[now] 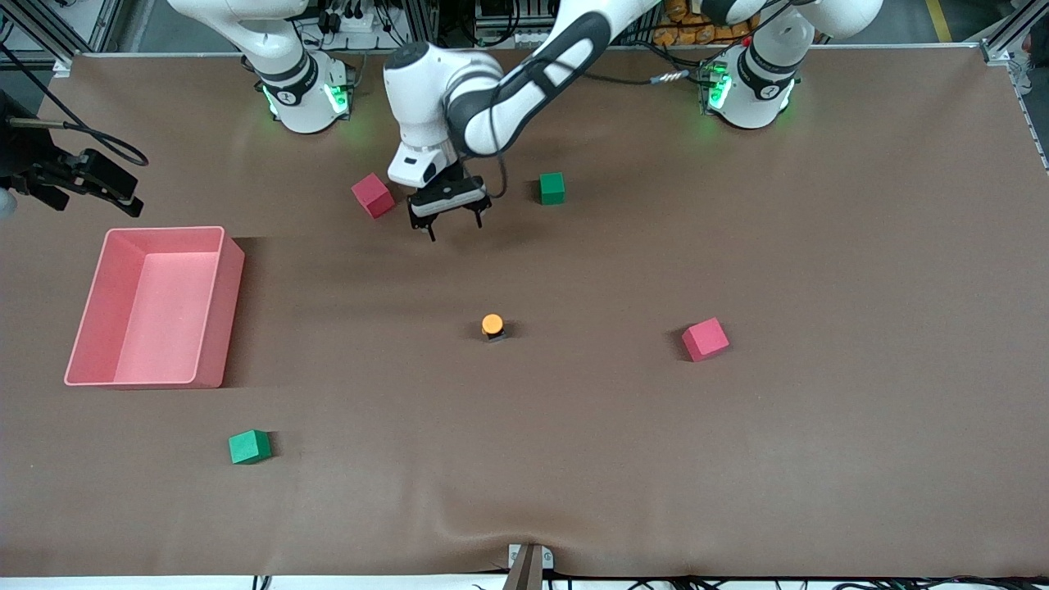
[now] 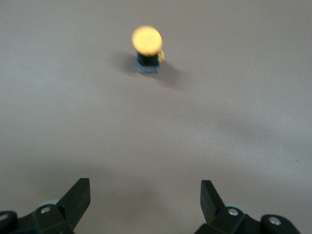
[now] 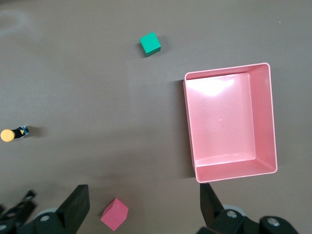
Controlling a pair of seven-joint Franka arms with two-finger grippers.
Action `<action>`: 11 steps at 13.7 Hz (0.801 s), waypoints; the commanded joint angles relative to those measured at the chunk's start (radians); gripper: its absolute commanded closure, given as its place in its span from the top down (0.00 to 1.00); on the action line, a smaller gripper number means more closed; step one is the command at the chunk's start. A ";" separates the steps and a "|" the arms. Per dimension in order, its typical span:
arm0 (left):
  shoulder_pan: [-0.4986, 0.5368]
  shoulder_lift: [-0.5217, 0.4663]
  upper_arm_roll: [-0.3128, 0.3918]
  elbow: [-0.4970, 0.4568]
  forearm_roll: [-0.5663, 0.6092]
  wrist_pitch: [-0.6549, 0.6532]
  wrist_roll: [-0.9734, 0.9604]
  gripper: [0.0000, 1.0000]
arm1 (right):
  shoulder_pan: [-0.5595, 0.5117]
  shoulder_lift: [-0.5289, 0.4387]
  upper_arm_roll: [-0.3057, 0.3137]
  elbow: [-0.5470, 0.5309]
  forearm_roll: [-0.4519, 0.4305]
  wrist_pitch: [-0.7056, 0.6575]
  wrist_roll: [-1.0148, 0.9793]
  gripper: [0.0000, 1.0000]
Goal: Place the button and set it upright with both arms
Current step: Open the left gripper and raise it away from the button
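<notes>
The button [image 1: 492, 325] stands upright, orange cap up, mid-surface, with nothing touching it. My left claw [image 1: 447, 215] hangs over bare surface, wide open and holding nothing, between a pink cube [image 1: 373, 195] and a green cube [image 1: 552, 188]. My right claw [image 3: 142, 204], seen in its wrist view, gapes empty over bare surface. A pink bin [image 1: 156, 305] sits toward the right arm's end. No writing is readable.

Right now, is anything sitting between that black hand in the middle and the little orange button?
Nothing visible does. The left hand, open and empty, hangs over bare brown table; the button stands alone nearer the front camera. The pink cube and green cube flank the hand, off that path.
</notes>
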 commanded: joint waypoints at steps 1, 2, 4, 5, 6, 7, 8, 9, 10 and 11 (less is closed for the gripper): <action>0.092 -0.152 -0.008 -0.041 -0.131 -0.103 0.155 1.00 | 0.000 0.010 -0.003 0.022 0.014 -0.017 -0.010 1.00; 0.138 -0.199 -0.009 -0.044 -0.164 -0.143 0.204 1.00 | 0.000 0.010 -0.003 0.022 0.014 -0.017 -0.010 1.00; 0.215 -0.270 -0.009 -0.045 -0.200 -0.225 0.348 1.00 | 0.000 0.010 -0.003 0.022 0.014 -0.017 -0.010 1.00; 0.258 -0.296 -0.011 -0.047 -0.215 -0.246 0.397 1.00 | 0.000 0.010 -0.003 0.022 0.014 -0.017 -0.010 1.00; 0.301 -0.318 -0.011 -0.047 -0.237 -0.251 0.435 1.00 | -0.002 0.010 -0.003 0.022 0.014 -0.017 -0.011 1.00; 0.351 -0.339 -0.012 -0.047 -0.258 -0.254 0.496 1.00 | -0.002 0.010 -0.003 0.022 0.014 -0.017 -0.011 1.00; 0.391 -0.362 -0.014 -0.050 -0.266 -0.283 0.571 1.00 | -0.002 0.010 -0.003 0.022 0.014 -0.017 -0.011 1.00; 0.425 -0.384 -0.014 -0.050 -0.266 -0.323 0.622 1.00 | -0.002 0.010 -0.003 0.022 0.014 -0.017 -0.011 1.00; 0.466 -0.405 -0.014 -0.062 -0.268 -0.344 0.664 1.00 | -0.002 0.010 -0.003 0.022 0.014 -0.017 -0.011 1.00; 0.500 -0.436 -0.014 -0.091 -0.268 -0.348 0.722 1.00 | -0.002 0.010 -0.003 0.022 0.014 -0.017 -0.011 1.00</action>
